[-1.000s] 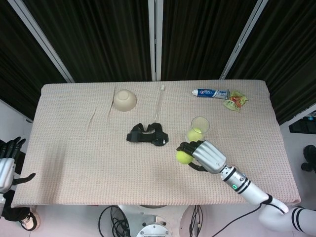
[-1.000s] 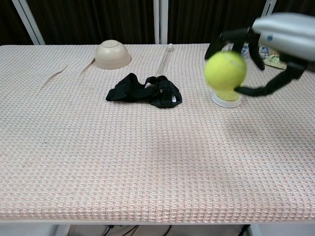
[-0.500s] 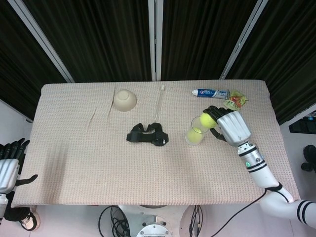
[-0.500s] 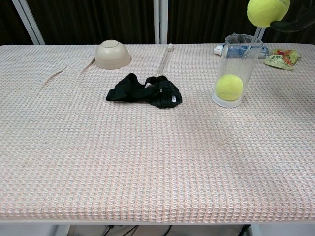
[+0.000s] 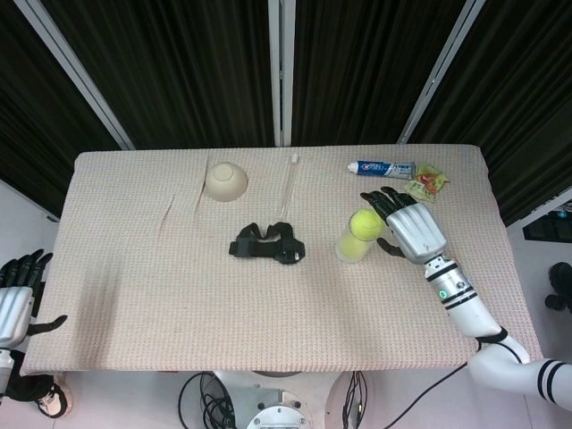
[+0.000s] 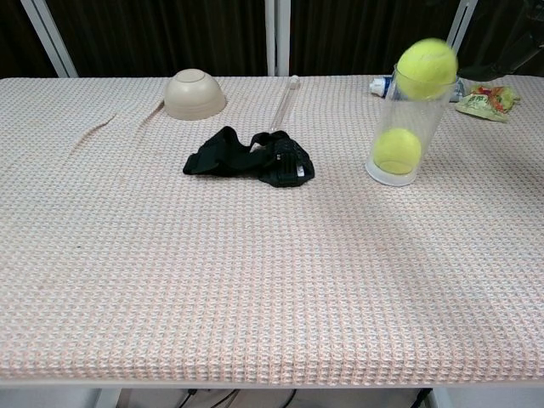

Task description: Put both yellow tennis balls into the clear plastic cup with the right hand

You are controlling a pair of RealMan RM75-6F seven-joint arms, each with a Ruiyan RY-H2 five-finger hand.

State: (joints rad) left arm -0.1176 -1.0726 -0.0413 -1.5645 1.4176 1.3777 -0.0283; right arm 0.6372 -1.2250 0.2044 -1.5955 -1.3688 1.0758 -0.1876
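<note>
A clear plastic cup stands upright right of the table's middle. One yellow tennis ball lies at its bottom. The second yellow tennis ball is at the cup's rim, partly inside the mouth, with nothing gripping it. My right hand hovers just to the right of the cup with its fingers spread toward the ball and holding nothing. Only a dark sliver of it shows at the chest view's top right corner. My left hand hangs off the table's left edge, fingers apart and empty.
An upturned cream bowl sits at the back left. A black strap bundle lies left of the cup. A clear tube lies behind it. A toothpaste tube and a snack packet are behind the cup.
My right hand carried the ball from in front of the cup to above it and let go. The ball has dropped to the cup's rim and the fingers have spread.
</note>
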